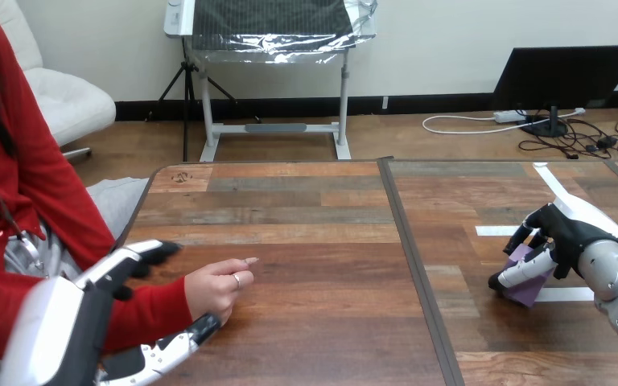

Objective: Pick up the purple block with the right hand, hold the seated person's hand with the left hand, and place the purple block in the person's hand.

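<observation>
- The right robot hand (567, 237) is at the right end of the worktop (314, 209), close to the view's right edge, with its arm coming in from the lower right corner.
- Its fingers and thumb are curled round the purple block (531, 288), which sits low in the grasp, at or just above the wood; I cannot tell whether it touches.
- White tape strips (495, 231) lie on the wood around that hand: one behind it, one just beside the block, one angled toward the far edge.
- A dark seam (409, 241) runs from the far edge to the near edge and splits the worktop in two; the block is to the right of it.
- The person's hand (217, 288) rests on the left part, loosely curled, one finger pointing toward the seam, near the worktop's left edge.
- The left robot hand (80, 318) reaches in from the lower left, fingers fairly straight and spread: the upper ones lie over the red sleeve (149, 310), the lower one is just beside the person's hand. I cannot tell if they touch.
- Bare wood stretches from the person's hand across the seam to the block.
</observation>
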Controlling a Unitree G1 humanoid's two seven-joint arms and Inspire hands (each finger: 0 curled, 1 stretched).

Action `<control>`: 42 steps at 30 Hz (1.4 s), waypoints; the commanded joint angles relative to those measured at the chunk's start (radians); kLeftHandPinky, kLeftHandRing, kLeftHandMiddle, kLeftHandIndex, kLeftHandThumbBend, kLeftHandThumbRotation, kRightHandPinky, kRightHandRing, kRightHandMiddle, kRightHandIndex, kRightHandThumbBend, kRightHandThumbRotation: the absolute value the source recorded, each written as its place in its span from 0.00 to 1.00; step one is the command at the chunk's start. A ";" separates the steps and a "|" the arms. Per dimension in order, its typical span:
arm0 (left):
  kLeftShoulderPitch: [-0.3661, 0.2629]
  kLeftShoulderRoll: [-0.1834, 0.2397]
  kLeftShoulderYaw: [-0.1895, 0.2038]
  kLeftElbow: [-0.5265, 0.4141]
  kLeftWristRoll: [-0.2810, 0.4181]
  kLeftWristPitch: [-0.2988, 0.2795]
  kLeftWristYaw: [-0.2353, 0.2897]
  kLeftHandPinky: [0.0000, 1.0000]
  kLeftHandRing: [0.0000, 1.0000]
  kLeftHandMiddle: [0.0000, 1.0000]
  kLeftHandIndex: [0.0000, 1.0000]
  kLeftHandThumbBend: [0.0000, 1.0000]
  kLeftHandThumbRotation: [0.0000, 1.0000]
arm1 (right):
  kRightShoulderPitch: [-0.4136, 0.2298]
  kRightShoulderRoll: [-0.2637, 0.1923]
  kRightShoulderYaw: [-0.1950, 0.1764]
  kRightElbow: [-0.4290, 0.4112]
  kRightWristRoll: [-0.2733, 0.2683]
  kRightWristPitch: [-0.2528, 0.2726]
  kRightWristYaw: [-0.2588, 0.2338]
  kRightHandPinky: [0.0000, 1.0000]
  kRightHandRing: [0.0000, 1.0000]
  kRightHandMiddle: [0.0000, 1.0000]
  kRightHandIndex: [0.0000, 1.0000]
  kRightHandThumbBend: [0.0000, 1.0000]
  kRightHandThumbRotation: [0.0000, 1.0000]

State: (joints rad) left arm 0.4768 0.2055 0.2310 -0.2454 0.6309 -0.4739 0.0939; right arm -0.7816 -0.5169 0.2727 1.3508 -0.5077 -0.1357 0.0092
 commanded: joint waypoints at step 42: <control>-0.421 0.363 -0.129 0.282 0.288 0.145 0.094 0.68 0.76 0.79 0.77 1.00 0.23 | -0.079 0.017 -0.026 -0.039 0.046 -0.078 -0.025 0.40 0.45 0.52 0.52 0.81 0.00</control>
State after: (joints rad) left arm 0.1413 0.5277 0.1391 0.0032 0.9147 -0.3423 0.1859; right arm -0.7820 -0.5083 0.2656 1.3508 -0.4757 -0.1934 0.0045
